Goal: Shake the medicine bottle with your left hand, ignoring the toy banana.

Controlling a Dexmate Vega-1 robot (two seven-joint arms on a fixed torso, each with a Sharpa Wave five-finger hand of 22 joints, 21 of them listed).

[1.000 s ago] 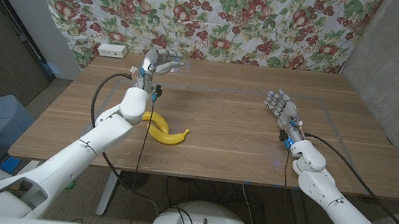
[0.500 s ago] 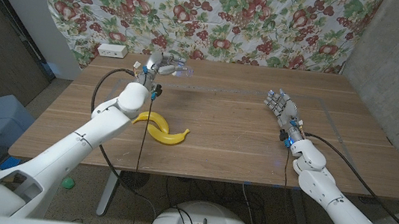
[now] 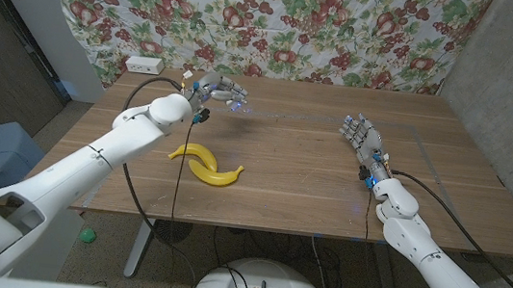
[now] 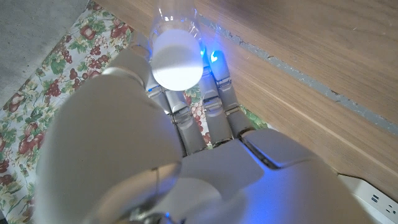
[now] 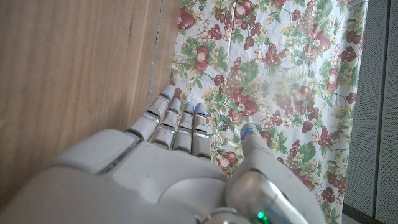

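Medicine bottle (image 4: pixel 176 46): clear body with a white cap, held in the left robot hand (image 3: pixel 216 88), fingers wrapped round it. In the left wrist view the cap end faces the camera and the fingers (image 4: pixel 214 102) run alongside the body. In the head view the bottle is hard to make out inside the grip; only the hand with its blue fingertip lights is clear.

Location: bottle and left robot hand are in the air above the far left part of the desk (image 3: pixel 303 159), clear of the surface, not far from the flowered cloth (image 3: pixel 280 21) hanging behind the desk. The left arm reaches in from the near left corner.

Two toy bananas: yellow, lie on the desk nearer than the held bottle, well apart from it, untouched.

Right robot hand (image 3: pixel 360 136): empty, fingers extended and slightly apart, over the right side of the desk, well away from bottle and bananas. Right wrist view shows its fingers (image 5: pixel 180 124) straight, nothing between them.

White power strip (image 3: pixel 144 65) sits at the far left desk edge.

Progress, as judged: pick-up is done, bottle is lifted with the correct hand, bananas ignored. A single moment cannot show how much shaking is complete. Remaining: finish the shake, probably set the bottle back down.
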